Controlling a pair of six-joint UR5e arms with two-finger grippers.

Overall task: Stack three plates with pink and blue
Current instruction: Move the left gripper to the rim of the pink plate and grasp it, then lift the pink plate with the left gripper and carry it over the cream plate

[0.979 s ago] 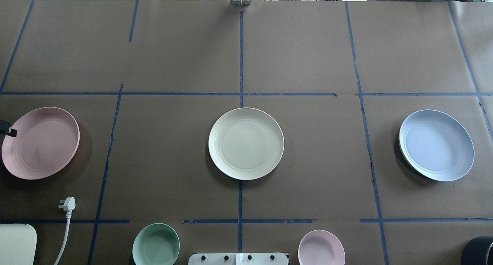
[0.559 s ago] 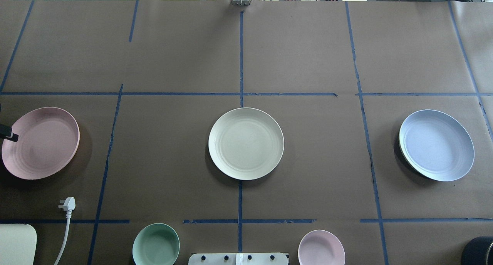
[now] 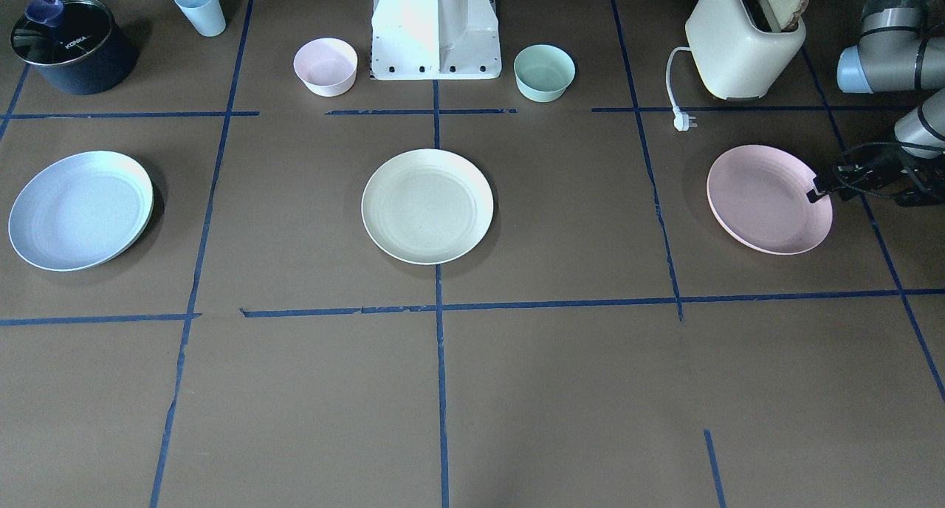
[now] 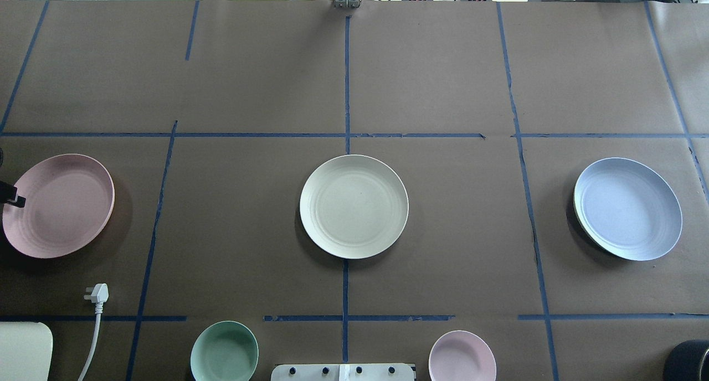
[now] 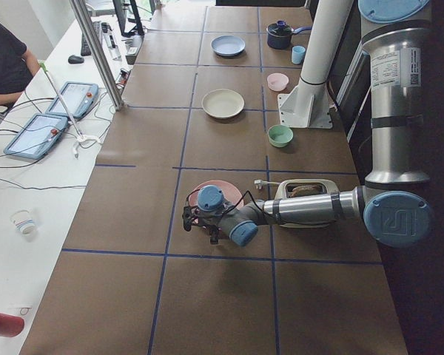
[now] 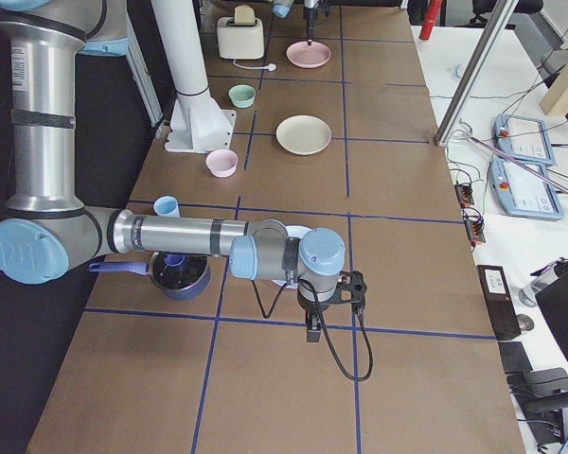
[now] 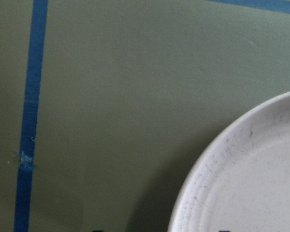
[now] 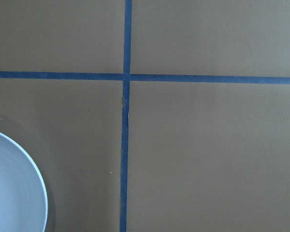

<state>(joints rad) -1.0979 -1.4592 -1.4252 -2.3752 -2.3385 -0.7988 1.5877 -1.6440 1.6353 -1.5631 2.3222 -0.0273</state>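
Jaws, left gripper (image 3: 818,193): one dark fingertip lies over the outer rim of the pink plate (image 3: 764,201); the left wrist view shows two dark specks at its bottom edge, one inside the rim and one outside on the paper; I read this as jaws apart, astride the rim, nothing held; the evidence is faint, so this is a judgement. The pink plate lies flat on the table (image 3: 561,220) at the robot's left end, not lifted.

Jaws, right gripper (image 6: 313,331): seen only from the table's right end, hanging low just beside the blue plate (image 3: 77,211); the jaws are wide apart, nothing held; its wrist view shows only that plate's rim and tape lines.

The cream plate (image 3: 427,205) is in the centre, well apart from both others; nothing is stacked; the task is at its start.

Step in hand (judged): pinch the pink plate by its rim. To do it well:
- bring the outer finger down to the paper so it gets under the lip;
- set the inner finger on the sloped wall, not the flat base;
- close fully before any lift;
- a rim pinch leaves the plate hanging out from the jaws, so expect droop; lift slowly and keep it level;
- clear the cream plate's rim and centre over it before release.

The plug (image 3: 685,122) and toaster (image 3: 742,43) are near, on the robot's side; route away from the cord.
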